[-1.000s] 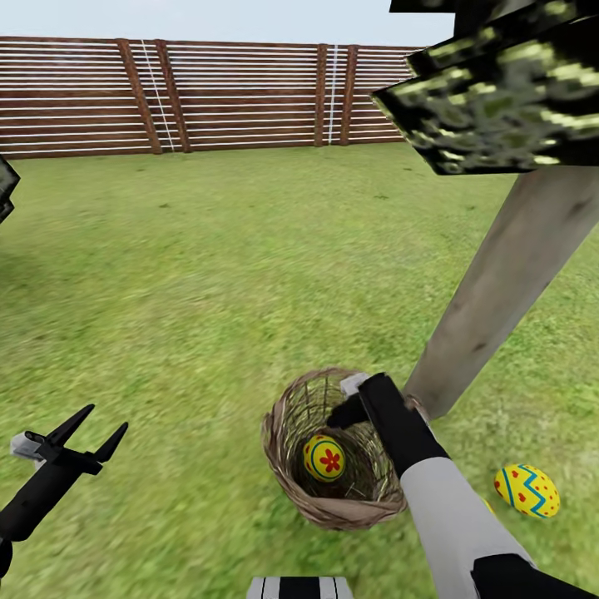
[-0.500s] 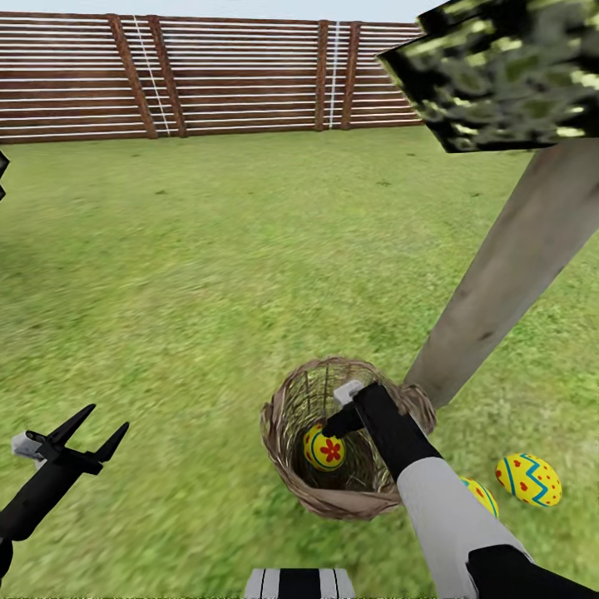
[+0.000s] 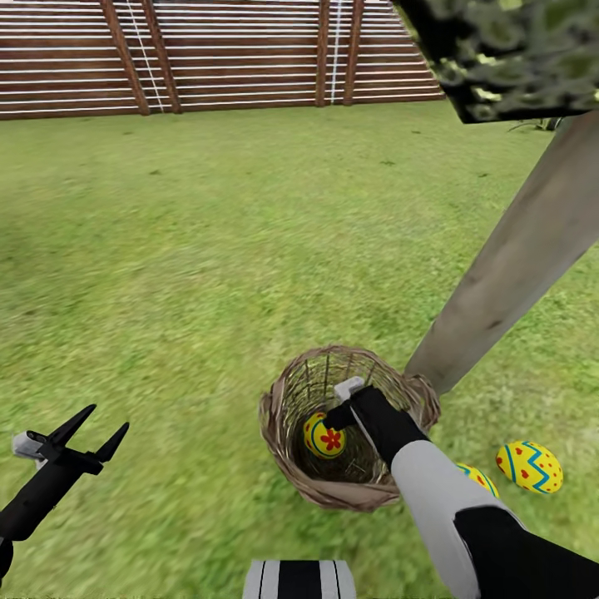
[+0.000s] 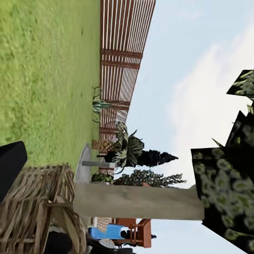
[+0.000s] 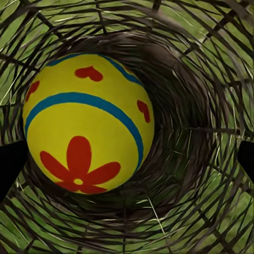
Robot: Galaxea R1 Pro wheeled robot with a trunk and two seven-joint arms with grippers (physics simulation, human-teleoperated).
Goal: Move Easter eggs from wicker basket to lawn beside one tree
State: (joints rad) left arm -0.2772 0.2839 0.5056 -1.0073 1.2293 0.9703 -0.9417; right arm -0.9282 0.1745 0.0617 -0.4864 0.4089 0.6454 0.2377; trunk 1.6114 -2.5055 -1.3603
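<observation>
The wicker basket (image 3: 279, 428) stands on the lawn (image 3: 191, 274) at the foot of the tree trunk (image 3: 516, 266). Inside it lies the yellow egg with the red flower (image 3: 324, 437). My right gripper (image 3: 334, 413) reaches down into the basket, just above that egg. In the right wrist view the flower egg (image 5: 87, 124) sits close between the spread black fingertips (image 5: 10, 166), and the gripper (image 5: 127, 161) is open. The blue-zigzag egg (image 3: 529, 466) lies on the grass by the trunk. Another egg (image 3: 478, 478) peeks out from behind my right forearm. My left gripper (image 3: 90, 434) hangs open over the grass at lower left.
A brown slatted fence (image 3: 225, 54) closes the far side of the lawn. Dark mottled leaf panels (image 3: 516, 50) hang at upper right. The left wrist view shows the basket (image 4: 37, 206), the trunk (image 4: 137, 201) and bushes along the fence (image 4: 119, 69).
The head view has tilted downward. My right gripper has gone deeper into the basket, closer to the flower egg. The left arm has stayed put.
</observation>
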